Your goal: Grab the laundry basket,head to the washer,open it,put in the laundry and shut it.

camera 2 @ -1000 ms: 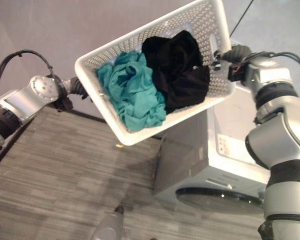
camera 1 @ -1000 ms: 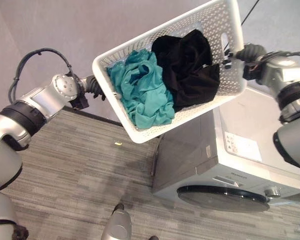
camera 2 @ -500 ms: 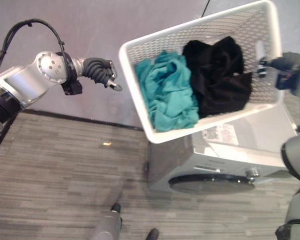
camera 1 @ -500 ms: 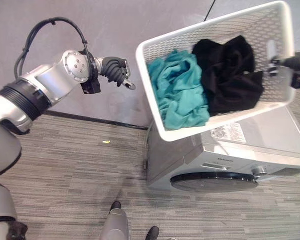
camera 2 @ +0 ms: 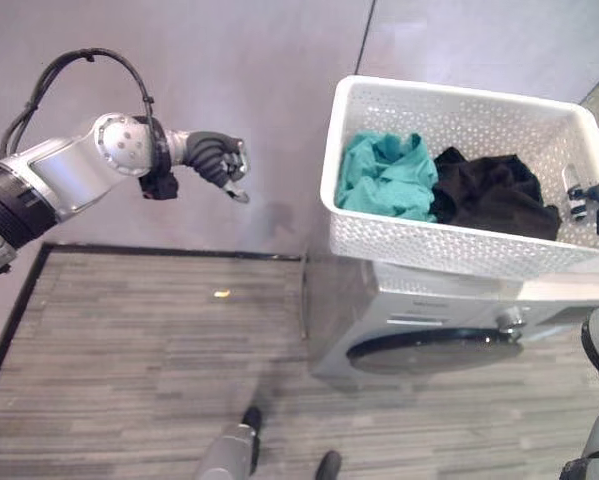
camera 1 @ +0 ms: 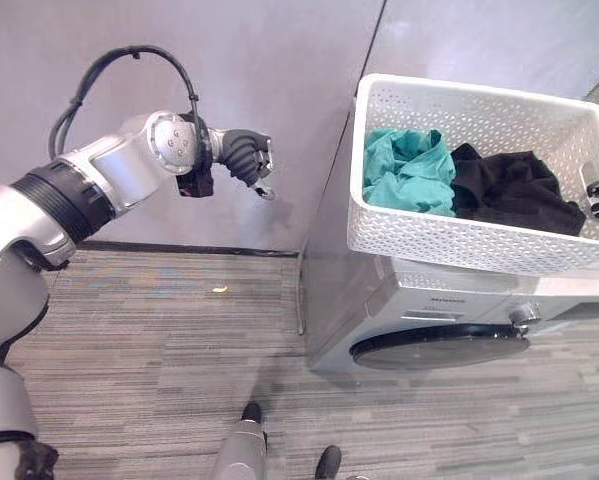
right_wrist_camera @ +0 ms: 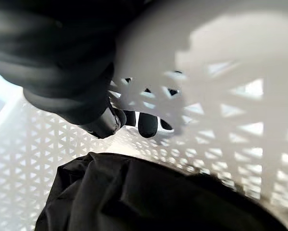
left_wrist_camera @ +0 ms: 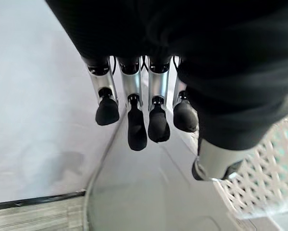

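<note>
Washer [camera 1: 449, 330] sits directly under the basket, off to the side of my free left hand [camera 1: 247, 158]; the round door faces forward beneath my right hand's hold.
White perforated laundry basket [camera 1: 459, 235] appears to rest across the washer top, long axis running from my left hand's side toward my right hand [camera 1: 597, 190]; the right hand hooks the far end's handle slot, fingers curled through the wall; the left hand hangs well apart, fingers loosely curled round nothing, so I judge it the one to open the door; teal laundry [camera 1: 409, 172] lies nearer it, black laundry [camera 1: 514, 190] nearer the right hand.
</note>
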Controlling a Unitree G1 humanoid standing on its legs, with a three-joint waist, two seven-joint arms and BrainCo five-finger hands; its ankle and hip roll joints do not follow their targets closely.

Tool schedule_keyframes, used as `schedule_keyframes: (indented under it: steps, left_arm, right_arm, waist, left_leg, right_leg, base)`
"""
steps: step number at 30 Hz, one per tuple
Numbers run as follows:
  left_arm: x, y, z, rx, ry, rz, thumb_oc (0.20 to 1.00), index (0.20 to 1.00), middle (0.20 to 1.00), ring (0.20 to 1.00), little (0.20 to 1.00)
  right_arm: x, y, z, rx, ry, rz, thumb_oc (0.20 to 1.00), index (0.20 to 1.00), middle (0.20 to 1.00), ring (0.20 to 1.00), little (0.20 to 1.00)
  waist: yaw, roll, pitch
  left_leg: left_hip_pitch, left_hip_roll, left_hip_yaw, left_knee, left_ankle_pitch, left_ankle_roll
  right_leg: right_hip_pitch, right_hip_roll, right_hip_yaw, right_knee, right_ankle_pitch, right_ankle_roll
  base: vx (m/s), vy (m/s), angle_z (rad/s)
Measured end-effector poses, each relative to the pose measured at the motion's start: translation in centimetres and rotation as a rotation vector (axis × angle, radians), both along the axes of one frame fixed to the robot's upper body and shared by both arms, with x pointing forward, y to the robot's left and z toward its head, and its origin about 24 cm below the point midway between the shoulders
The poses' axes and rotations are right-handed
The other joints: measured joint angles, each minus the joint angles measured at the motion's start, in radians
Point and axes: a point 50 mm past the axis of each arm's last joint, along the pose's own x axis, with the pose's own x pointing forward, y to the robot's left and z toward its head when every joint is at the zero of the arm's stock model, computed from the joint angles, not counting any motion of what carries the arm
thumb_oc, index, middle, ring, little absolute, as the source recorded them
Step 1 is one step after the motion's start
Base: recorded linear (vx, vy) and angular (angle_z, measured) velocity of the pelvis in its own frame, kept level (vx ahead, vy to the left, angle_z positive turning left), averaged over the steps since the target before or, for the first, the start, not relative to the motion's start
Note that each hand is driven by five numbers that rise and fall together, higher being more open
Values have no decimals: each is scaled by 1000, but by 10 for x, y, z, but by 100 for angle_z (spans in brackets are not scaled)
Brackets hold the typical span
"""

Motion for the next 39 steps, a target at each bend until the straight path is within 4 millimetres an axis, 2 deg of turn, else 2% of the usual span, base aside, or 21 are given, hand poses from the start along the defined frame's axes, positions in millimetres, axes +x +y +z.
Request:
schedule_keyframes:
  steps: [5, 14, 16, 17, 18, 19, 24, 30, 35, 39]
  left_arm:
    - [-4, -27, -11, 1, 30, -89, 200, 200, 200, 200, 200]
    - [-1, -44, -27, -11, 70, -110, 200, 200, 200, 200, 200]
    - [-1, -44, -32, -12, 83, -110, 200, 200, 200, 200, 200]
    - [-2, -44, -32, -12, 85, -112, 200, 200, 200, 200, 200]
    - [-2, -44, -33, -13, 88, -112, 200, 200, 200, 200, 200]
    - [-2, -44, -33, -13, 89, -112, 200, 200, 200, 200, 200]
    - [-1, -43, -47, -22, 121, -103, 200, 200, 200, 200, 200]
    - [3, -40, -64, -33, 135, -61, 200, 200, 200, 200, 200]
    - [4, -34, -72, -35, 139, -39, 200, 200, 200, 200, 200]
    - [5, -26, -69, -39, 131, -23, 200, 200, 200, 200, 200]
  right_arm:
    - [1, 1, 0, -10, 8, 1, 200, 200, 200, 200, 200]
    - [-15, -13, 1, 0, 14, -100, 200, 200, 200, 200, 200]
    - [-16, -14, 1, -20, 34, -106, 325, 325, 325, 325, 325]
    - [-16, -15, 1, -21, 34, -108, 325, 325, 325, 325, 325]
    - [-16, -14, 2, -28, 36, -107, 442, 442, 442, 442, 442]
    - [-16, -14, 3, -33, 36, -110, 1000, 1000, 1000, 1000, 1000]
    - [-14, -14, 14, -163, 82, -120, 1000, 1000, 1000, 1000, 1000]
    - [-12, -13, 16, -248, 138, -106, 1000, 1000, 1000, 1000, 1000]
    - [-8, -11, 21, -404, 207, -76, 1000, 1000, 1000, 1000, 1000]
    - [-8, -11, 25, -527, 273, -64, 1000, 1000, 1000, 1000, 1000]
  waist:
    - [0, 0, 0]
    - [2, -2, 1]
    - [3, -2, 1]
    - [3, -2, 1]
    - [3, -2, 1]
    - [3, -2, 1]
    - [3, -3, 2]
    - [2, -7, 4]
    - [2, -14, 8]
    - [2, -25, 14]
  left_leg:
    - [-5, 4, -5, -30, 17, -7]
    - [-4, -8, -21, -69, 45, -9]
    - [-5, -7, -23, -74, 47, -12]
    - [-5, -7, -23, -77, 48, -12]
    - [-5, -9, -23, -86, 56, -10]
    - [-5, -9, -23, -89, 58, -10]
    - [-1, -9, -24, -103, 65, -11]
    - [7, -13, -27, -119, 77, -11]
    - [28, -17, -29, -153, 95, -12]
    - [43, -18, -32, -173, 104, -15]
  right_leg:
    - [-12, 9, -4, -13, 2, -3]
    - [-17, 5, -14, -22, 3, -5]
    - [-18, 6, -16, -22, 3, -5]
    - [-19, 6, -16, -22, 3, -5]
    - [-23, 5, -17, -22, 4, -7]
    - [-25, 5, -17, -22, 5, -7]
    - [-26, 5, -22, -22, 5, -7]
    - [-22, 3, -31, -22, 5, -8]
    - [-14, 0, -36, -22, 6, -8]
    - [-8, 0, -39, -23, 6, -8]
  base:
    - [17, -44, 4]
    - [2, -22, 6]
    - [0, 0, 0]
    - [0, 0, 0]
    - [0, 0, 0]
    - [0, 0, 0]
    - [-3, -4, 1]
    - [-8, 3, 3]
    - [-6, 6, 2]
    - [-1, 5, 2]
